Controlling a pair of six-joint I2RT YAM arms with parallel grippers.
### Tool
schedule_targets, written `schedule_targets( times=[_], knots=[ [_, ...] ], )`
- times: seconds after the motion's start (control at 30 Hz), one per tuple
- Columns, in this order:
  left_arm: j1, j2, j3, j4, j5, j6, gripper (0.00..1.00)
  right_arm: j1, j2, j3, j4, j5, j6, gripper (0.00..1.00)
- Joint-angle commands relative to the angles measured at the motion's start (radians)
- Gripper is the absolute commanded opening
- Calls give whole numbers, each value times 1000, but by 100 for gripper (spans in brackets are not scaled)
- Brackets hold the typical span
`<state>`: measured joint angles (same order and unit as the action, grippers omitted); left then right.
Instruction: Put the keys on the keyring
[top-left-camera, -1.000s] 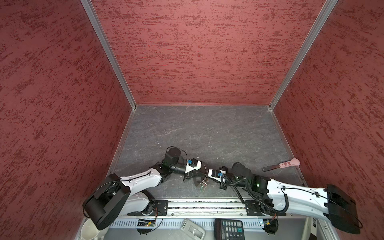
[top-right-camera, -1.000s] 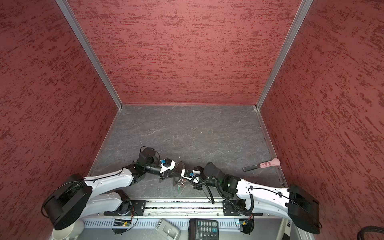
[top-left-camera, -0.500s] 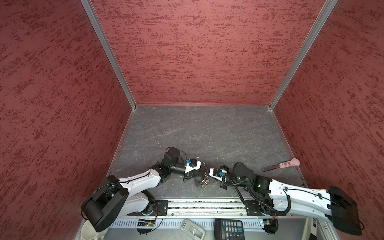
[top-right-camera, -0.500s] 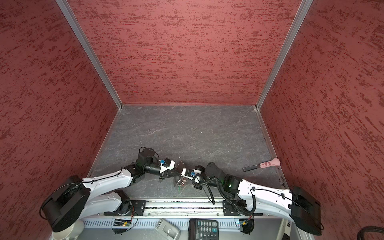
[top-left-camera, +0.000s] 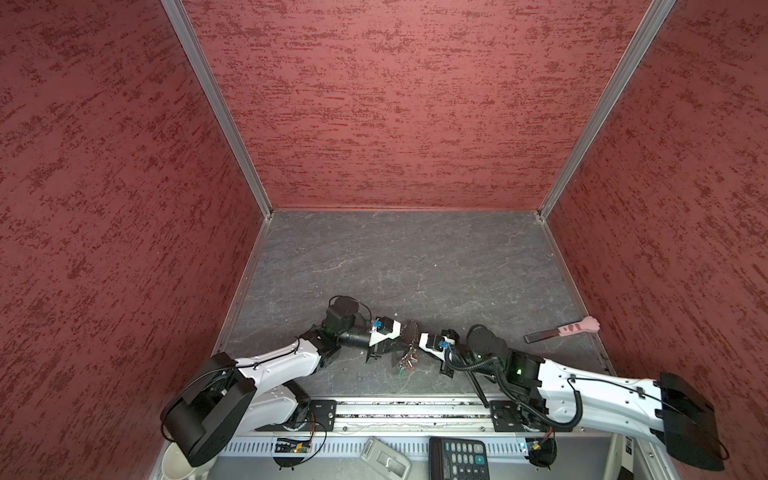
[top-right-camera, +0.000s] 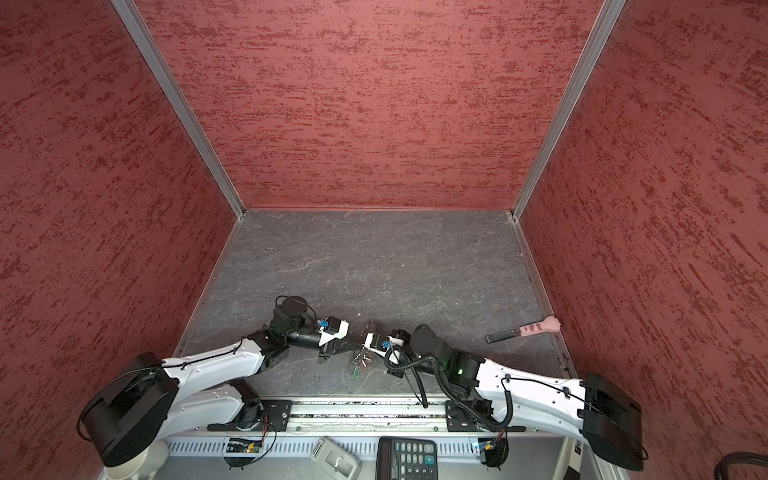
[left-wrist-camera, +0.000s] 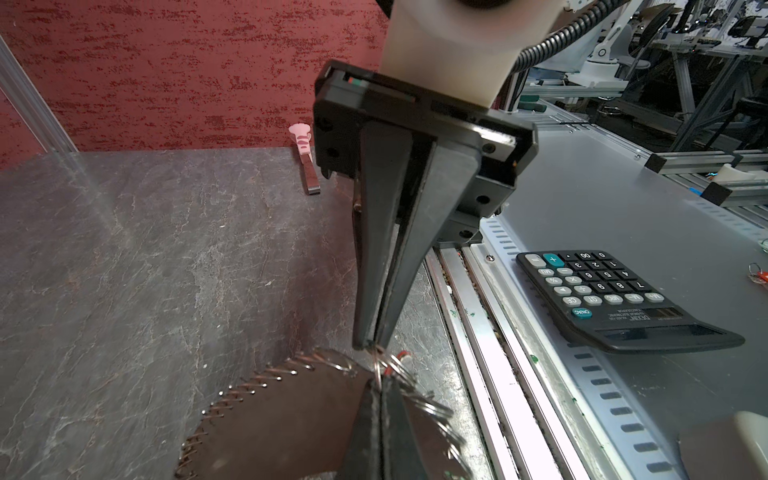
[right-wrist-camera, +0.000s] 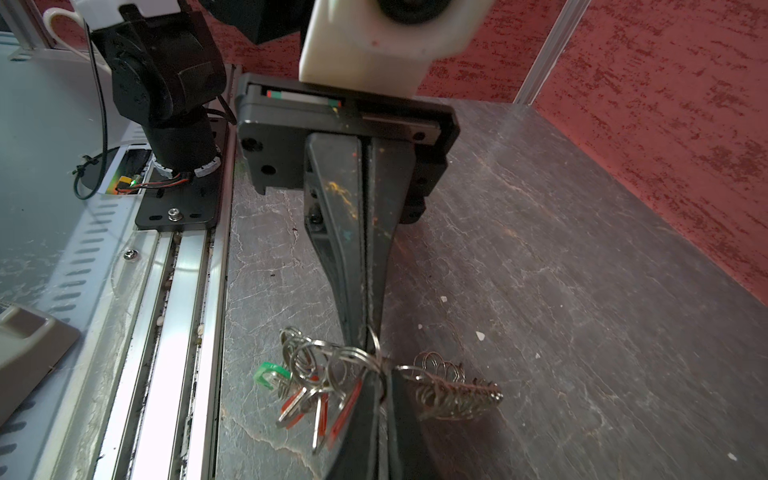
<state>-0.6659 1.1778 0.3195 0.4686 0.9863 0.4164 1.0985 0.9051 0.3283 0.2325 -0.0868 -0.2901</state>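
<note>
In both top views my two grippers meet tip to tip near the table's front middle. The keyring (left-wrist-camera: 282, 415) is a dark strap edged with silver rings (right-wrist-camera: 453, 390), lifted between them (top-left-camera: 409, 328). From it hangs a cluster of split rings with the red-tagged keys (right-wrist-camera: 318, 409) and a green-tagged one (right-wrist-camera: 266, 374), seen small at the keys (top-left-camera: 405, 362) (top-right-camera: 359, 362). My left gripper (left-wrist-camera: 380, 384) (right-wrist-camera: 365, 340) is shut on a silver ring at the strap's end. My right gripper (right-wrist-camera: 384, 382) (left-wrist-camera: 370, 345) is shut on the rings at the same spot.
A pink cat-paw-handled tool (top-left-camera: 561, 330) (left-wrist-camera: 305, 158) lies by the right wall. In front of the table run metal rails (left-wrist-camera: 469, 332), with a black calculator (left-wrist-camera: 615, 299) (top-left-camera: 459, 457) and a grey case (top-left-camera: 384, 459) beyond them. Red walls (top-left-camera: 395, 104) close three sides.
The right arm has shifted slightly and its gripper has crept a little away from the left one. Both grippers stay pinched at the rings, and the key cluster hangs in nearly the same place.
</note>
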Motion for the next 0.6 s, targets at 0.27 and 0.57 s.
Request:
schedule_targets(
  times=[0.27, 0.57],
  knots=[
    [-3, -17, -10, 41, 66, 1, 0, -15, -2, 12, -12, 47, 19, 15],
    [-1, -17, -8, 40, 61, -1, 0, -15, -35, 0, -17, -67, 4, 19]
  ],
)
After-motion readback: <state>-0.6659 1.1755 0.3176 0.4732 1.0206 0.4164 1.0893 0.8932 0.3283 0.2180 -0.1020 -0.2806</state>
